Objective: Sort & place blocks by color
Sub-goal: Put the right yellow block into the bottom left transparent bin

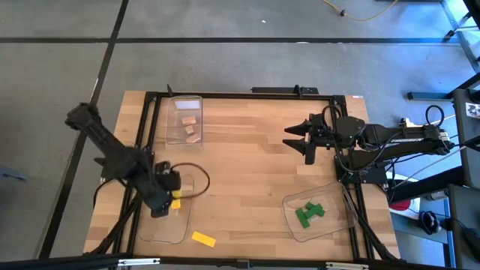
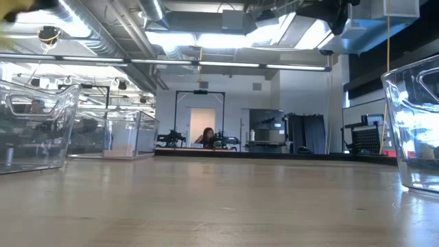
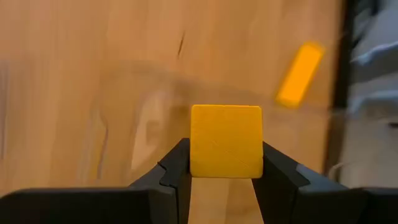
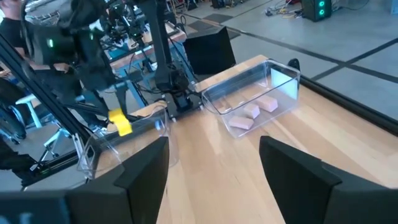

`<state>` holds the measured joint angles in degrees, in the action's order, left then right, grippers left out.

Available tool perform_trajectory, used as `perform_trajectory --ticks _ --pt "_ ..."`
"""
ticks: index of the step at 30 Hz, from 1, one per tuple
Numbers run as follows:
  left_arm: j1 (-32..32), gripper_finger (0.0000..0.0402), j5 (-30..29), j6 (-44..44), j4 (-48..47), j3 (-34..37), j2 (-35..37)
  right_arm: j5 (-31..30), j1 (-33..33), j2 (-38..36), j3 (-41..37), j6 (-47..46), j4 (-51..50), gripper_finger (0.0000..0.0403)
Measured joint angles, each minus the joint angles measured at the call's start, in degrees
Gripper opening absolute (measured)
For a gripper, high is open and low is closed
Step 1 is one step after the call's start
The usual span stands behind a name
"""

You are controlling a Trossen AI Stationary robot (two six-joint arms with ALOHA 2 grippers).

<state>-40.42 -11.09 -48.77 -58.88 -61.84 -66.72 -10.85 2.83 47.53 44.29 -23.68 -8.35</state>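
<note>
Left pincer (image 3: 225, 180) has a yellow block (image 3: 226, 140) clamped by its flat sides, hovering over the clear tray (image 1: 171, 229) at the bench's (image 1: 247, 161) near left. Looks light, rigid and smooth, so a square grip across opposite faces is probably best. Another yellow block (image 1: 203, 238) lies just outside that tray. Tan blocks (image 1: 190, 127) sit in the far-left tray, green blocks (image 1: 308, 213) near right. Right pincer (image 1: 303, 139) waits open, far right. Tray walls are the only obstacle I'd watch.

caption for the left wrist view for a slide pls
Left gripper clamps a yellow block above the wooden table, with a second yellow block lying farther off.
</note>
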Motion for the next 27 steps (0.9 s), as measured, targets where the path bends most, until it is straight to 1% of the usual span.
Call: perform_trajectory --ticks 4,9,12,17,27 --pt "-2.2 0.012 0.0 -7.9 -1.6 5.0 -2.7 0.0 0.0 0.0 0.0 0.0 -0.1 0.0252" --pt "-0.8 0.012 0.0 -10.9 0.5 11.9 -4.7 0.0 0.0 0.0 0.0 0.1 -0.2 0.0252" --pt "0.3 0.012 0.0 -11.1 4.0 14.6 -5.5 0.0 0.0 0.0 0.0 0.2 -0.3 0.0252" --pt "0.0 0.012 -0.3 -11.1 10.6 17.5 -5.5 0.0 0.0 0.0 0.0 0.2 -0.4 0.0252" --pt "-0.6 0.012 -1.8 -10.7 12.0 20.1 -5.5 -0.1 0.0 0.0 0.0 0.2 -0.4 0.0252"
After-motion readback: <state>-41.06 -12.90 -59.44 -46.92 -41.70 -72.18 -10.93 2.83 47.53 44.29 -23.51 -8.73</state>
